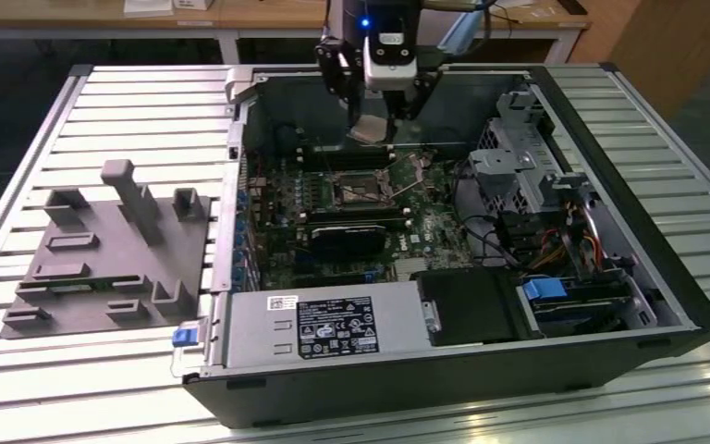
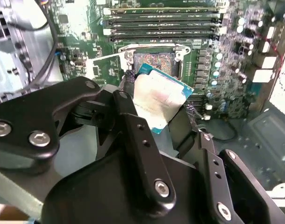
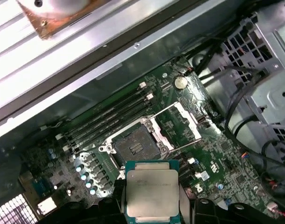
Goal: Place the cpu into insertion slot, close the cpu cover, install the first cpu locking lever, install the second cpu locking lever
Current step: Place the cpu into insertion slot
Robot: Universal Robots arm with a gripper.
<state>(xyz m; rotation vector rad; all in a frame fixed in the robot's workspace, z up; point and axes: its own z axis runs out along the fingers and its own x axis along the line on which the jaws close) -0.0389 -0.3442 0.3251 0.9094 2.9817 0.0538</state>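
Pincer (image 3: 153, 206) clamps flat, square, dull-silver cpu (image 3: 152, 189).

The cpu (image 3: 152, 189) showed a dull silver-grey top with a teal-green border. The motherboard (image 3: 217, 154) was deep green, dotted with pale blue capacitors (image 3: 84, 176). The insertion slot (image 3: 135, 142) was dark inside a silvery rim. The gripper (image 2: 157, 95) was black, the slatted table (image 1: 121, 102) ribbed silver, the fixture (image 1: 108, 250) plain grey.
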